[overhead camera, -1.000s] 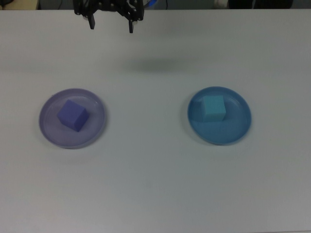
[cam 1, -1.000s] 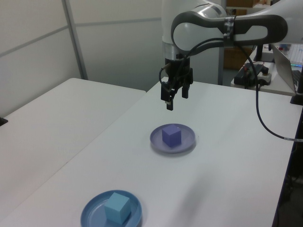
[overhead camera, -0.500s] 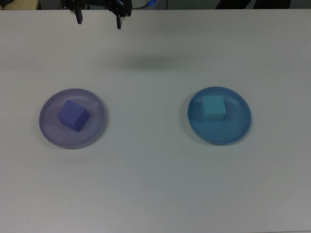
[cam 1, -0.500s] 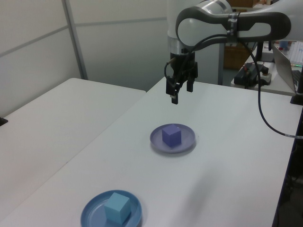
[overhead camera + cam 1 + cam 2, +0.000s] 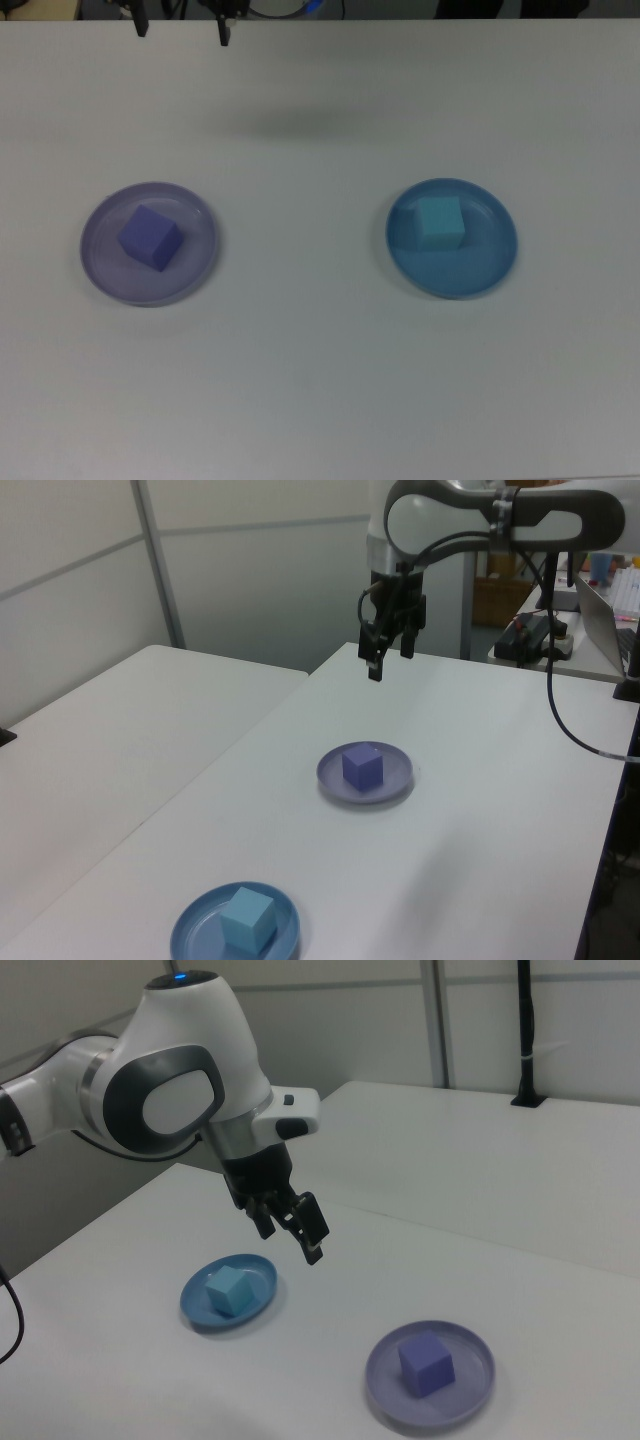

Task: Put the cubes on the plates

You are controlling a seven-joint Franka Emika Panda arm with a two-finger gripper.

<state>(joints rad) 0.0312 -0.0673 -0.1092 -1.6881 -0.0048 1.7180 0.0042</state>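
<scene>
The purple-blue cube (image 5: 150, 237) sits on the pale lilac plate (image 5: 196, 268) at the top view's left. On the blue plate (image 5: 484, 262) at the top view's right rests the light turquoise cube (image 5: 438, 223). My gripper (image 5: 182, 28) hangs open and empty high over the table's far edge, well apart from both plates. In the left view the gripper (image 5: 391, 660) is above and behind the purple-blue cube (image 5: 362, 767) and lilac plate (image 5: 330, 776); the turquoise cube (image 5: 248, 918) and blue plate (image 5: 195, 932) lie near. In the right view the gripper (image 5: 292, 1240) floats above the table between the plates.
A second white table (image 5: 100, 730) adjoins at the left view's left. A black cable (image 5: 560, 730) trails from the arm, and a laptop and clutter (image 5: 600, 600) stand behind. A black pole (image 5: 525, 1030) rises on the far table in the right view.
The open gripper has risen and drawn back toward the far edge, drifting to the top view's left. Both cubes and plates have stayed put.
</scene>
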